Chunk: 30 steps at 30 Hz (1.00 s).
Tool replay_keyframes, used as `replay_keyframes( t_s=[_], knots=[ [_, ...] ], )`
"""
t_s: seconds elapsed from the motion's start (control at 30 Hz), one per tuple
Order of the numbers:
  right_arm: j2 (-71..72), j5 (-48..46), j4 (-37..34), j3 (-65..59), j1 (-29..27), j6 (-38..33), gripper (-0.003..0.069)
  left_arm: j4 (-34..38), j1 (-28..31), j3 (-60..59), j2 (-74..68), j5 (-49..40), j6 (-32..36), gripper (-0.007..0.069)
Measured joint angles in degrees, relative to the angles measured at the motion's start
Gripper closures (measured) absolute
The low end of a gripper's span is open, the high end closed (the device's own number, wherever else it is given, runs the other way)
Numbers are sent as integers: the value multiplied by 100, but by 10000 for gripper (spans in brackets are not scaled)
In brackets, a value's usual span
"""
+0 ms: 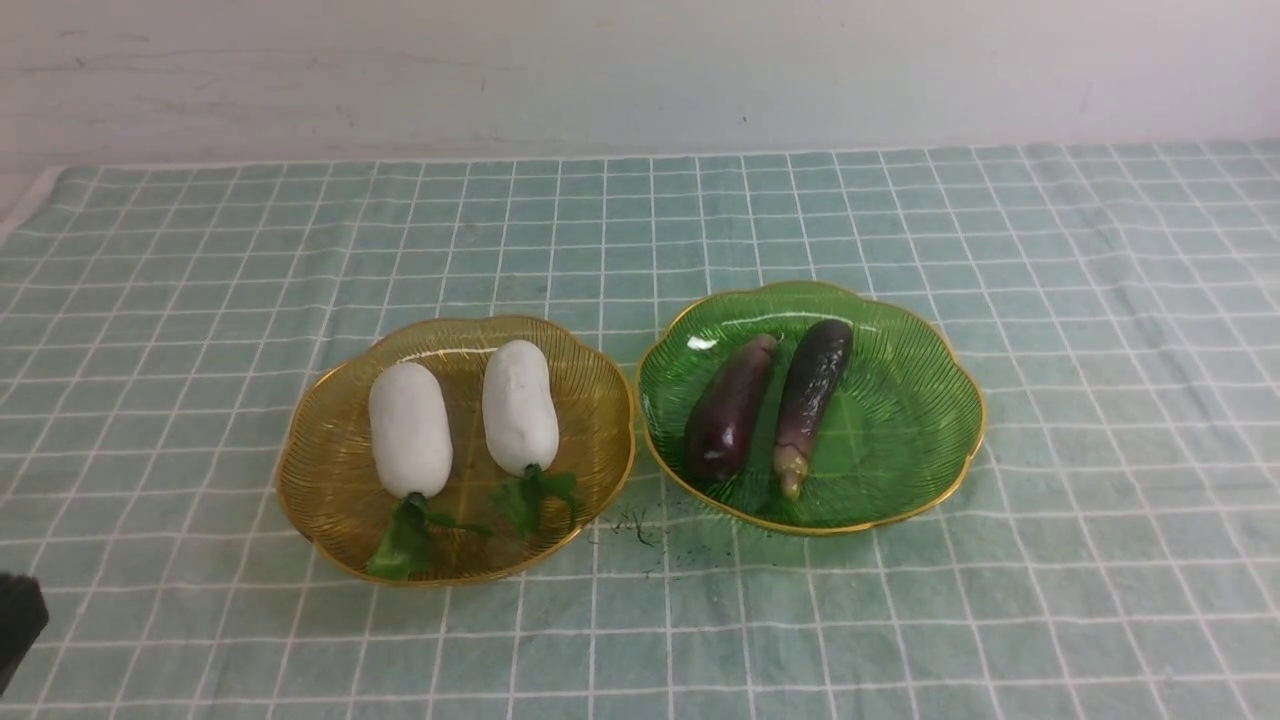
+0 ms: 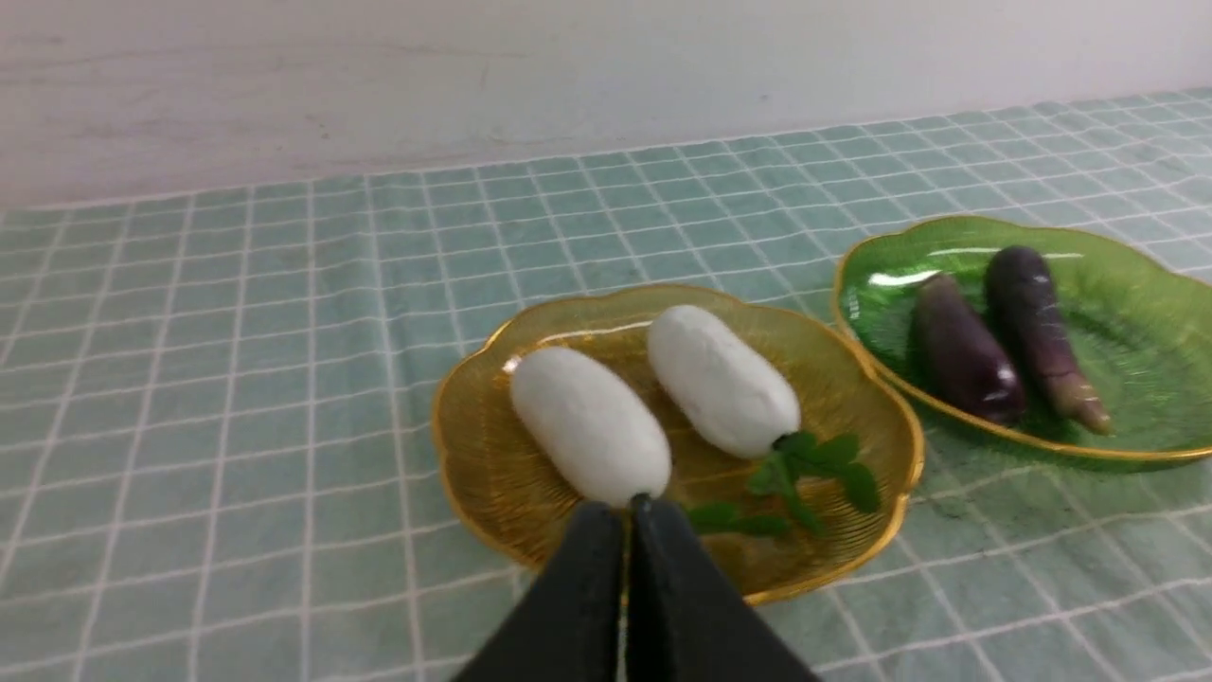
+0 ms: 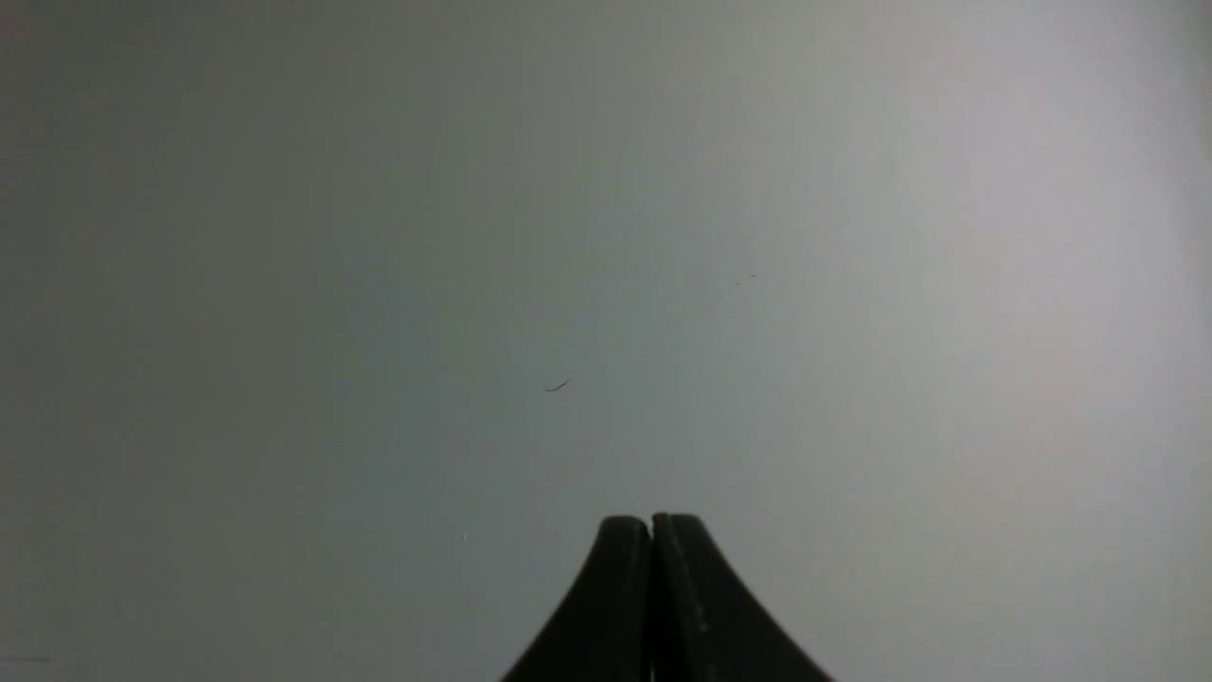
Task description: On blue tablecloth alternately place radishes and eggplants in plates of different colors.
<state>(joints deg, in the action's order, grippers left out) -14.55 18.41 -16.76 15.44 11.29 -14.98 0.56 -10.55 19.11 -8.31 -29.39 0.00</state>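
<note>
ok so rn both radishes are in the amber plate (image 1: 330,540) and both eggplants are in the green plate (image 1: 920,430), w/ both plates sitting on the blue tablecloth (image 1: 1100,420). Amber one's just left of the cloth's middle, green one's right of the middle, gap btwn them is tiny & I can't tell if the rims touch.

My left jaws (image 2: 627,511) are closed, nothing in them. Same w/ my right jaws (image 3: 650,521), pinched together on nothing, just a pale wall (image 3: 606,284) past them.

Left radish (image 1: 411,430) and right radish (image 1: 520,407) lie apart, leafy ends toward the cloth's near edge. Prob set like that so each has its own room & the fat white bodies don't roll into each other. Left eggplant (image 1: 732,410) and right eggplant (image 1: 812,400) lean about the same way, close together on the left half of the green plate, prob bc that's the shorter reach from the amber side. Stem ends point opposite ways tho: left one's toward the far edge, right one's toward the near edge.

Imo the sorting's done: one veg per color, none on the bare cloth afaict. Can't tell from here if the order alternated. Next move is prob nothing, just keep both arms out of the way. Only risk imo is bumping a rim if I go back in, so I'd stay put tbh.
</note>
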Motion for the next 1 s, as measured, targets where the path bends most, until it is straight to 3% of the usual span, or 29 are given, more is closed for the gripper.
replay_keyframes(
  t_s=[0.13,0.3,1.0],
  knots=[
    [0,0,0,0,0,0,674,-12,600,-1097,742,288,0,632],
    [0,-7,0,-5,0,0,674,-102,730,-2033,892,680,0,632],
    [0,-43,0,-5,0,-2,674,-115,741,-2057,892,709,-38,632]
  ],
)
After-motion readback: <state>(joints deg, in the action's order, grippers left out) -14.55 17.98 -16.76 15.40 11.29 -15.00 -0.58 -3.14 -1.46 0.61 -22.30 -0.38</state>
